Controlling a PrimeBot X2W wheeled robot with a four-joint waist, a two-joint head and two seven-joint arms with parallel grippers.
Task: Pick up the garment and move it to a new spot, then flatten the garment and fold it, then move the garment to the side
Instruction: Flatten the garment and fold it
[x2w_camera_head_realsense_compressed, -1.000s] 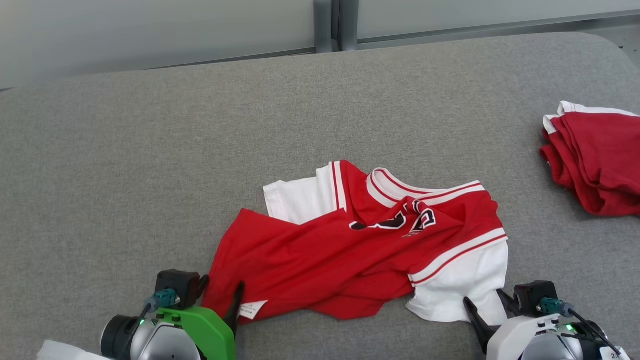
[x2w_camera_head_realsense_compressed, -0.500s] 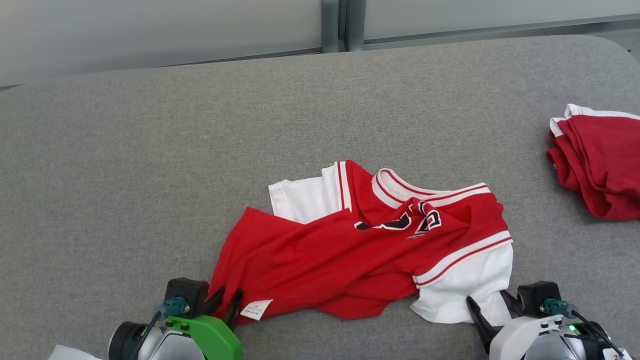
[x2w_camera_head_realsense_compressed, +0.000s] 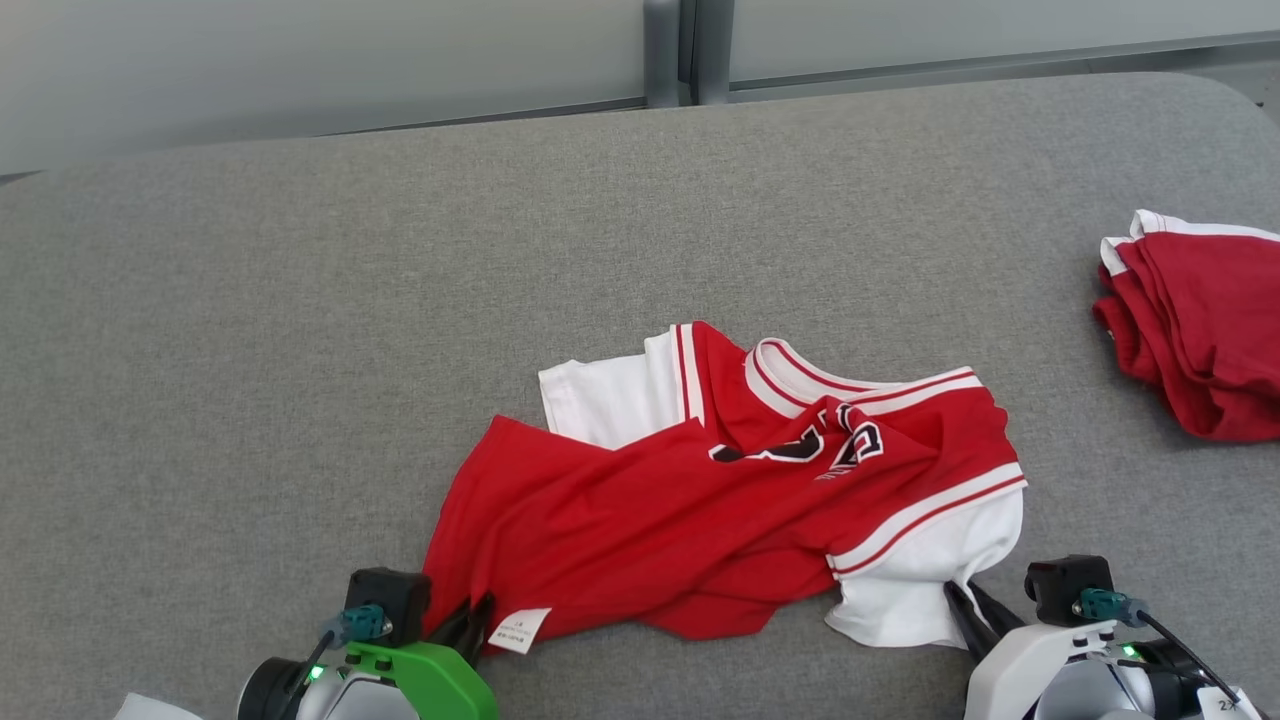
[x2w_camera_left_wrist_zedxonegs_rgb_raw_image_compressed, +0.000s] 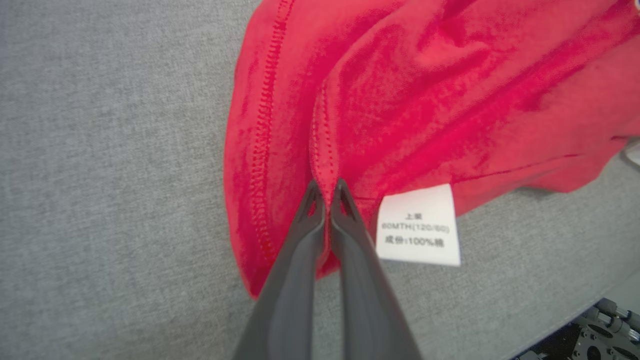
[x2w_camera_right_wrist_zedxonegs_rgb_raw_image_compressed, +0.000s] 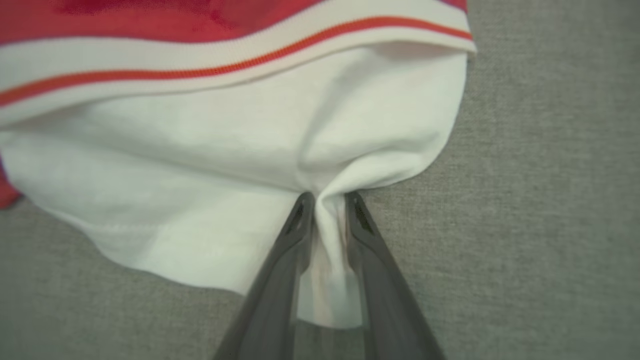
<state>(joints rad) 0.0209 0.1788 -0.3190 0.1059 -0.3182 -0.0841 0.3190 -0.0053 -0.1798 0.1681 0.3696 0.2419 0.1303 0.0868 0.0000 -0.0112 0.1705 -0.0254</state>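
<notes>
– Grey cloth surface (x2w_camera_head_realsense_compressed: 300, 300) runs front to back in the head view, w/ pale panels (x2w_camera_head_realsense_compressed: 300, 60) and a dark post behind it. What's lying on it?

– One red-and-white garment (x2w_camera_head_realsense_compressed: 700, 500), crumpled, near the front edge, approx. centre-right. Its collar end points away from the robot and the dark lettering is half buried in folds.

– L side?

– The left gripper (x2w_camera_head_realsense_compressed: 475, 612) is at the near-left corner of the garment. In the left wrist view its fingers (x2w_camera_left_wrist_zedxonegs_rgb_raw_image_compressed: 295, 265) are pressed together, w/ a ridge of red hem nipped between the tips (the hem stitching shows clearly there). A white care label (x2w_camera_left_wrist_zedxonegs_rgb_raw_image_compressed: 419, 225) hangs off the red edge, just beside the gripper.

– R side?

– The right gripper (x2w_camera_head_realsense_compressed: 962, 592) is at the near-right corner, on the white sleeve (x2w_camera_right_wrist_zedxonegs_rgb_raw_image_compressed: 200, 165). In the right wrist view the fingers (x2w_camera_right_wrist_zedxonegs_rgb_raw_image_compressed: 280, 265) are nearly together, clamped on a bunched tuck of white cloth, and the sleeve puckers in toward the tips. A white band w/ a red stripe crosses above the sleeve.

– Is it off the surface?

– Most of it lies flat on the grey cloth. Can't tell at the two pinched corners.

– Anything else?

– A second red garment (x2w_camera_head_realsense_compressed: 1200, 330) w/ white trim is heaped at the far right, well apart from the first and cut off by the frame edge.
</notes>
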